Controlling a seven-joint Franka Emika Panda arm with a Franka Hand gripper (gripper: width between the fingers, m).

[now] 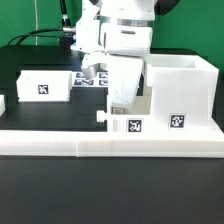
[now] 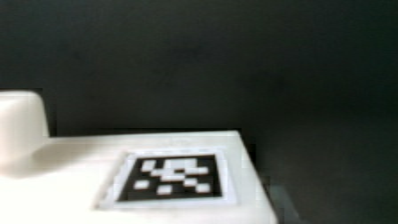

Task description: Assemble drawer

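Observation:
The drawer's large white housing point(image 1: 185, 90) stands at the exterior view's right. A small white tray box point(image 1: 128, 120) with a side knob point(image 1: 100, 116) sits against the housing's left side, behind the border bar. My gripper point(image 1: 122, 100) reaches down onto this tray and appears shut on its wall; the fingertips are hidden. The wrist view shows the tray's white surface point(image 2: 71, 160) with a black-and-white marker point(image 2: 173, 178) very close and blurred, and a rounded white part point(image 2: 18, 130) beside it. A second tray box point(image 1: 45, 85) lies at the left.
The long low white border bar point(image 1: 110, 146) runs along the front. The marker board point(image 1: 93, 77) lies behind the arm. A small white piece point(image 1: 3, 101) shows at the far left edge. A black cable point(image 1: 45, 32) hangs at the back.

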